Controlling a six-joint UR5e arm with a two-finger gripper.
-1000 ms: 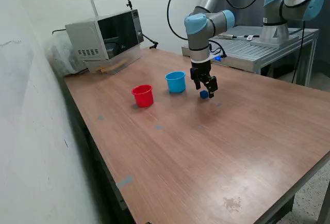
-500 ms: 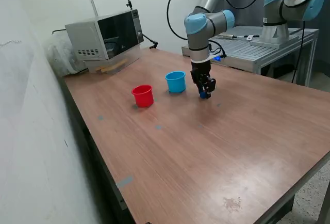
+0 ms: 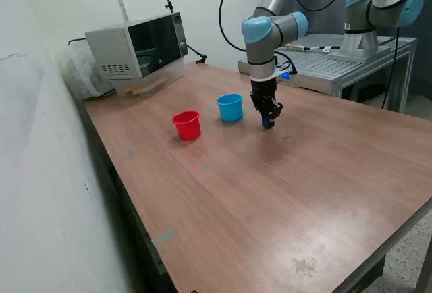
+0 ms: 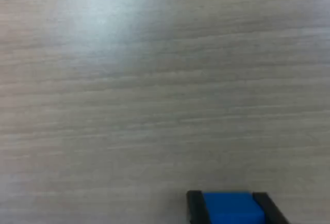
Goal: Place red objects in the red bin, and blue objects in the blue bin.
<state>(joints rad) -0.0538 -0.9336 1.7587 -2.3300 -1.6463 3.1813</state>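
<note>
Gripper [image 3: 268,121] — fingers pressed against both sides of a blue cube [image 4: 230,209], pinching it; the wrist view shows the dark fingers [image 4: 195,207] flanking the cube. Whether the cube rests on the table [image 3: 270,198] or sits just above it cannot be told.

Risk, as judged: the hold looks to be near the fingertips, so the cube may slip or twist out during the lift and drop short of its cup. A swing too low toward the blue cup [image 3: 230,107] could clip its rim and tip it, since the cup is light and tapered.

Blue cup — near the gripper, at about 10 o'clock from it in the exterior view. Red cup [image 3: 187,125] — beyond it at about 9 o'clock, apart from the blue one.

Microwave [image 3: 138,48] — far corner, about 10 o'clock, well apart. Second arm [image 3: 378,3] on a metal bench — about 1 o'clock, well apart.

Obstructions — none visible between cube and blue cup. No other cubes visible.
</note>
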